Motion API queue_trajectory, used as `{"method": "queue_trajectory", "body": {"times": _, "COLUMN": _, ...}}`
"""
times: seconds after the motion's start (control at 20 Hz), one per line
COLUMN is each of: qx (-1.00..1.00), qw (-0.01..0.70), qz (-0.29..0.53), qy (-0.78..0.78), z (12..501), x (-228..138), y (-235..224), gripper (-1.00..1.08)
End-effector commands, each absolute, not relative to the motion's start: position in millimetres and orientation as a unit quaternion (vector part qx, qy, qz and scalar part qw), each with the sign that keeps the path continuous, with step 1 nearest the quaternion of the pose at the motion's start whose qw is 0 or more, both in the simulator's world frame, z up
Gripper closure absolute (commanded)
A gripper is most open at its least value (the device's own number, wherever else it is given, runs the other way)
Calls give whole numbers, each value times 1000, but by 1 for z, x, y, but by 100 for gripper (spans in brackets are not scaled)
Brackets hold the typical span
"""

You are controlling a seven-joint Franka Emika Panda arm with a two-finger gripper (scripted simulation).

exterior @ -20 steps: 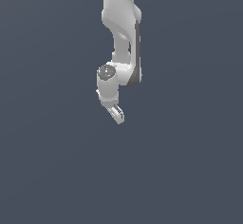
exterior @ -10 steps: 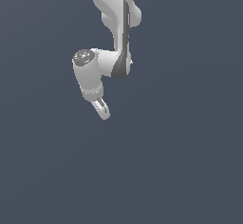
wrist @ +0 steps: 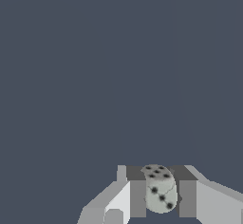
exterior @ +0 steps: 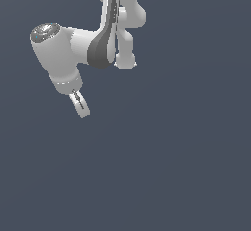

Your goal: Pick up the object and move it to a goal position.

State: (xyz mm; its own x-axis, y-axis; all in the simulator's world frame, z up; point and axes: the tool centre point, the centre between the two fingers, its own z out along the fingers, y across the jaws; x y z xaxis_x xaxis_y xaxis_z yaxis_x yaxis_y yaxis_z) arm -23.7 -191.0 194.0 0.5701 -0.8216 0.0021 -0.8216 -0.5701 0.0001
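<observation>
The object [wrist: 160,188], a small pale die with dark pips and rounded corners, is seen in the wrist view clamped between the two fingers [wrist: 138,197] of the gripper [wrist: 161,194], a dark pad pressed against each of its flanks. The jaws are thus drawn narrow and closed on the die, which sits at the fingertips with its pipped top face standing just clear of the pads. Nothing but flat blue-grey background is shown beyond it, so no support surface and no goal marker can be made out.

In the exterior view the gripper [exterior: 81,106] is seen edge-on below the wrist housing [exterior: 56,54], and the die itself is too small to be picked out there. Compared with the views from a second and half a second ago, the wrist housing is now carried further toward the exterior view's left and sits higher in the frame, and the whole arm [exterior: 115,19] appears larger.

From this it is judged that the pick is already done and that the carry is under way. How near the goal lies cannot be told, since no target is visible. The grip is narrow on a rounded body, so a slip during a fast swing is thought possible.
</observation>
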Motion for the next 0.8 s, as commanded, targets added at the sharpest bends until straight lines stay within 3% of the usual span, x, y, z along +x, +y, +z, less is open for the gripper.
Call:
{"method": "queue_trajectory", "body": {"times": 0.0, "qx": 886, "qw": 1, "qz": 0, "qy": -463, "z": 210, "x": -18, "y": -204, "gripper": 108}}
{"method": "queue_trajectory", "body": {"times": 0.75, "qx": 887, "qw": 0, "qz": 0, "qy": -462, "z": 247, "x": -2, "y": -236, "gripper": 108}}
